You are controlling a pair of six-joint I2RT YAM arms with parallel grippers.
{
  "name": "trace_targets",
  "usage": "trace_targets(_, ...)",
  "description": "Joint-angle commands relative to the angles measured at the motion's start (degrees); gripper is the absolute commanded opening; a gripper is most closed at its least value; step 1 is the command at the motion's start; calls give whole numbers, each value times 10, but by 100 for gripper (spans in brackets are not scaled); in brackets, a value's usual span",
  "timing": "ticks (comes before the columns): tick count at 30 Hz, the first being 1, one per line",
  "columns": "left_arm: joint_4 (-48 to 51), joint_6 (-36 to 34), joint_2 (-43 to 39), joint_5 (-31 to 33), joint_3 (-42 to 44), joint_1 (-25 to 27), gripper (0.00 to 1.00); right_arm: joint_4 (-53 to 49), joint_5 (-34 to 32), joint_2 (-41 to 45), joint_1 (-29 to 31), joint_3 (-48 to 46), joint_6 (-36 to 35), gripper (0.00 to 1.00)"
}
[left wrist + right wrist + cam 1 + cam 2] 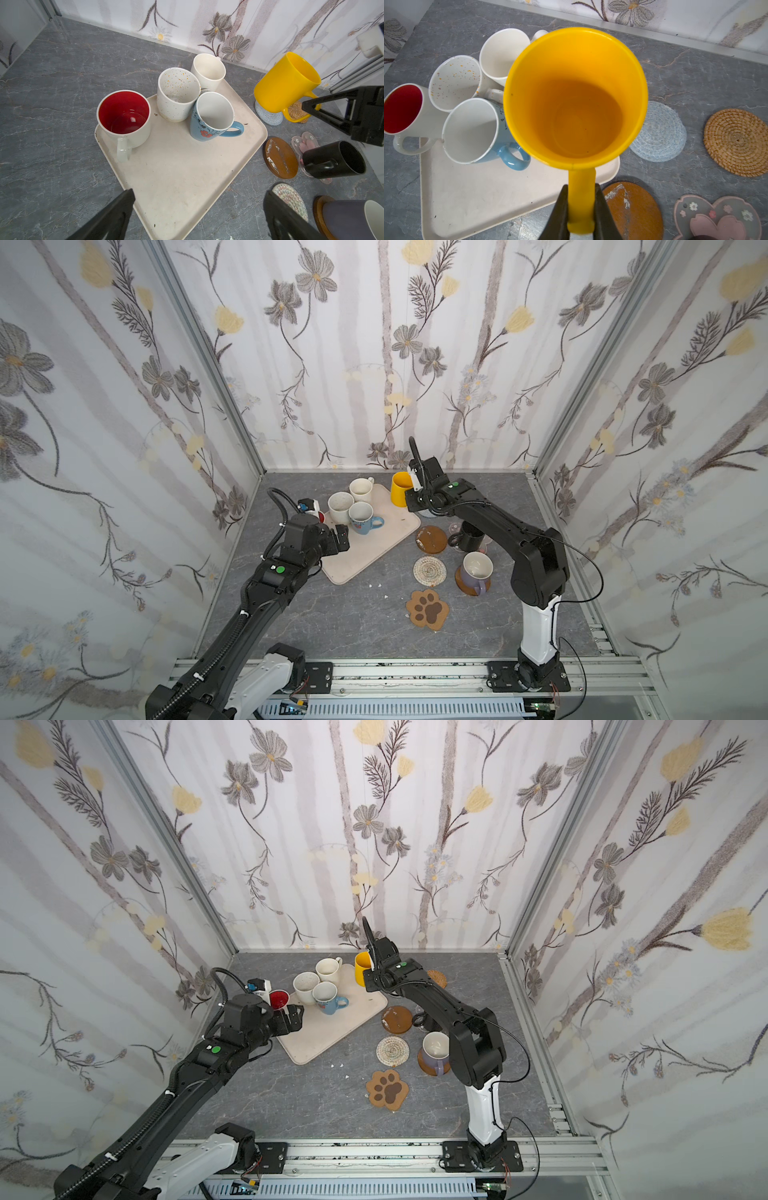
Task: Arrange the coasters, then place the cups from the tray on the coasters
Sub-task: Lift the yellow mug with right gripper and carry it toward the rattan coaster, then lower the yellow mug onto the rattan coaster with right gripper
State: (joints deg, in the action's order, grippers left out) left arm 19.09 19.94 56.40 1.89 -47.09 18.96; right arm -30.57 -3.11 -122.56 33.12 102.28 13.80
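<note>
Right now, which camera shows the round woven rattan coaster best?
Right wrist view: the woven rattan coaster lies nearly whole, unobstructed. Left wrist view shows a sliver behind the yellow mug; in a top view its edge shows.

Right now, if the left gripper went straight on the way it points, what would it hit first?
Probably the light blue mug on the tray; the open left gripper aims toward it, though its downward tilt might meet bare tray first.
</note>
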Motion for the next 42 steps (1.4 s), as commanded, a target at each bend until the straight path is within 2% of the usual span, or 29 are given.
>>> trace_targets(1,-17,9,17,2,-16,-1,100,43,4,18,-23,-6,-18,0)
trace_targets(8,-26,16,65,-1,-47,1,100,42,20,30,-89,-14,-24,0)
trace_targets(18,-41,12,131,-7,-86,3,100,20,0,3,-168,19,-25,0)
trace_targets(33,-65,15,155,-22,-72,2,100,8,-52,-55,-208,36,-28,0)
trace_targets(42,-75,16,153,-27,-60,2,100,8,-41,-87,-225,58,-13,0)
